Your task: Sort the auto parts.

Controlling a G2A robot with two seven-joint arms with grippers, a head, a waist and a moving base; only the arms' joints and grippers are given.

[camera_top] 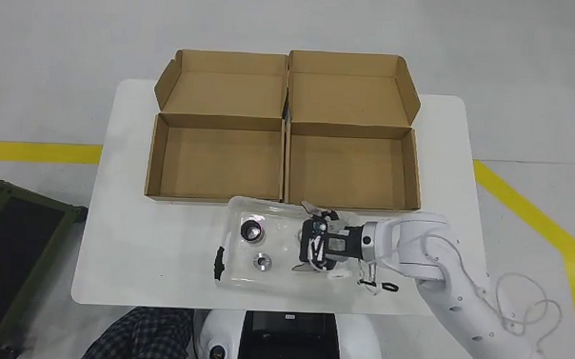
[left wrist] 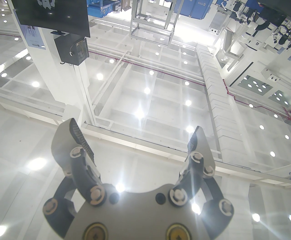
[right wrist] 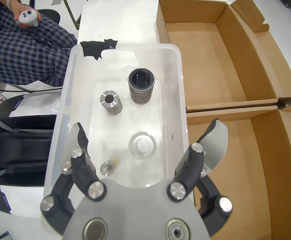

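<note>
Clear plastic tray point(right wrist: 179, 68) beneath the right end effector point(right wrist: 147, 127), which is spread wide and empty.
Nearest in it lies a small metal fitting point(right wrist: 108, 168), then a clear ring point(right wrist: 142, 145), a steel cylinder point(right wrist: 110, 102) and a dark bearing point(right wrist: 141, 87); cardboard boxes point(camera_top: 217, 163) stand beyond. The left end effector point(left wrist: 134, 126) gapes empty too.

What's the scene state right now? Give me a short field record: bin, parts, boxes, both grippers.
bin: clear plastic bin on the white table, in front of the boxes
parts in bin: dark cylindrical bearing, upright; silver metal cylinder with a centre hole, upright; clear ring, flat; small silver screw-like piece
boxes: two open brown cardboard boxes side by side, lids folded back
right gripper: over the bin, jaws open, holding nothing
left gripper: pointed at the ceiling, jaws open, holding nothing
sorted: none yet
</note>
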